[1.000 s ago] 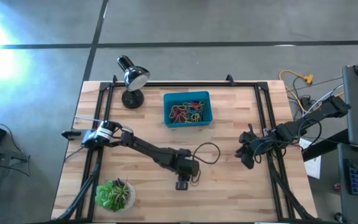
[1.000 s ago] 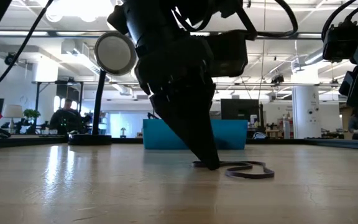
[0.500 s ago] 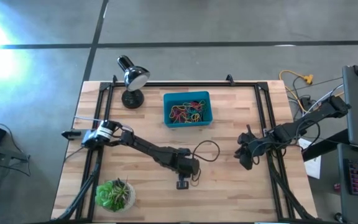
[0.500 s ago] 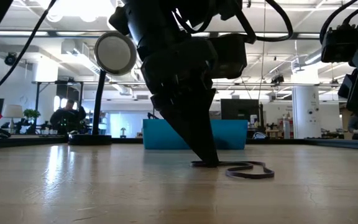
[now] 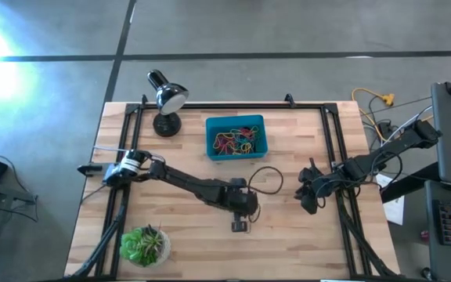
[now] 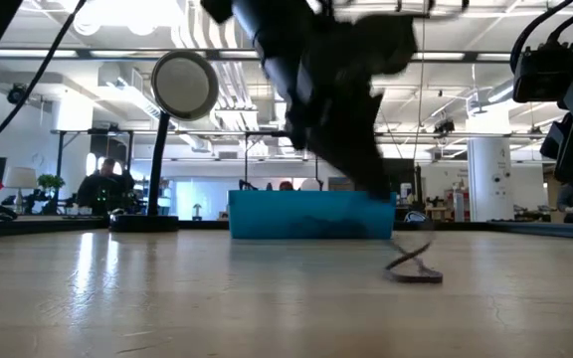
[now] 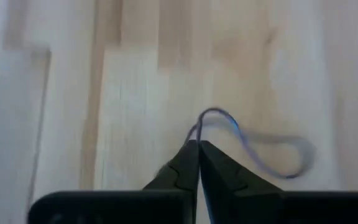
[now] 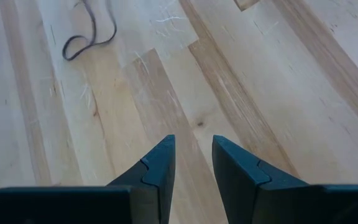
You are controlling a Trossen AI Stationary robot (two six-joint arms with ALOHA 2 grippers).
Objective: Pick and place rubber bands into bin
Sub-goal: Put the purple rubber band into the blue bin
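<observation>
Black rubber band [image 7: 253, 146] now pinched in left gripper [image 7: 197, 148], fingers closed on one end, loop lifting off wooden table [image 5: 288, 243] with its far end trailing low. Pick done; carry to teal bin [image 5: 236, 137] next, judging by position. Versus a second ago: jaws open then, tip down on the wood; arm since shifted right. Right gripper [image 8: 191, 146] parked near right edge, fingers apart, empty. Other bands already in bin.

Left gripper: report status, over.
Left gripper shut on black rubber band, lifting it off table. Right gripper open, idle at right. Bin path unobstructed.
</observation>
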